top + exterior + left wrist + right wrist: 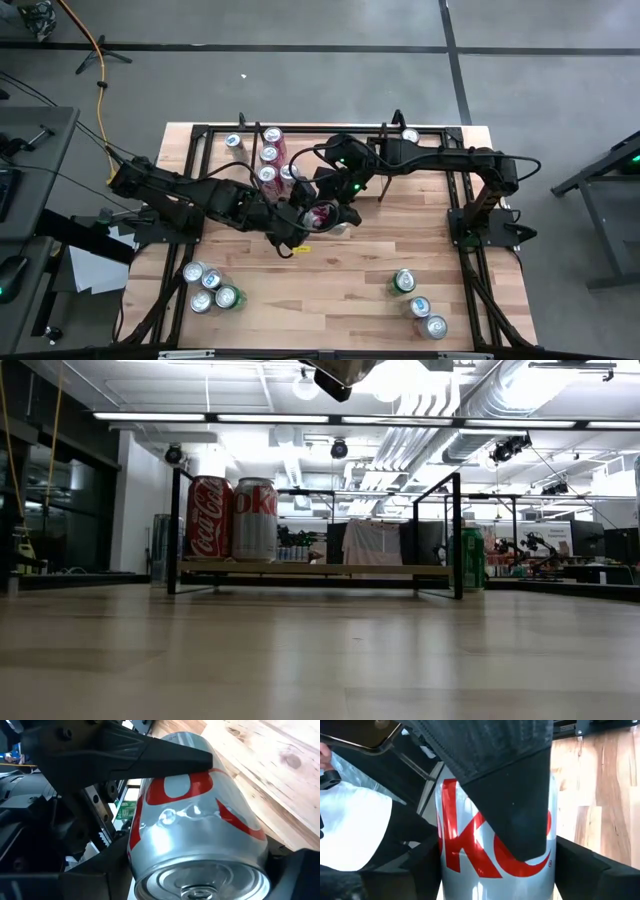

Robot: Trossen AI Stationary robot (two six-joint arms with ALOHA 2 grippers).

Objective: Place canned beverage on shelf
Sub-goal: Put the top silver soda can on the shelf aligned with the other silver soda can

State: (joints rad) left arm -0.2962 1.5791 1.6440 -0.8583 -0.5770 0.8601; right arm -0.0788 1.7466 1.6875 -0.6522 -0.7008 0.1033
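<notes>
Near the middle of the table (340,290), just in front of the shelf (300,150), a silver can with red lettering (322,214) is held between both grippers above the wood. From the left edge the left arm is stretched across the table, and the left gripper (300,222) is closed around the can; in the left wrist view its dark fingers (165,757) are seen pressed along the side of the can (200,830), whose silver end faces the camera. From the right edge the right arm is reached in, and the right gripper (335,205) is met at the same can. In the right wrist view a dark finger (520,820) is laid over the red letters of the can (470,855), with the second finger beside its other flank; whether those fingers are pressing or merely set close cannot be told.

On the shelf, toward its left end at the far edge of the table, a red can (209,517) and a silver can (255,519) are stood upright side by side, touching. In the high view, several can tops (270,150) are seen there in a row. A green can (470,558) is seen by the shelf's right end. Near the front left corner of the table a cluster of cans (210,285) is stood, and near the front right corner three more cans (418,305) are placed.
</notes>
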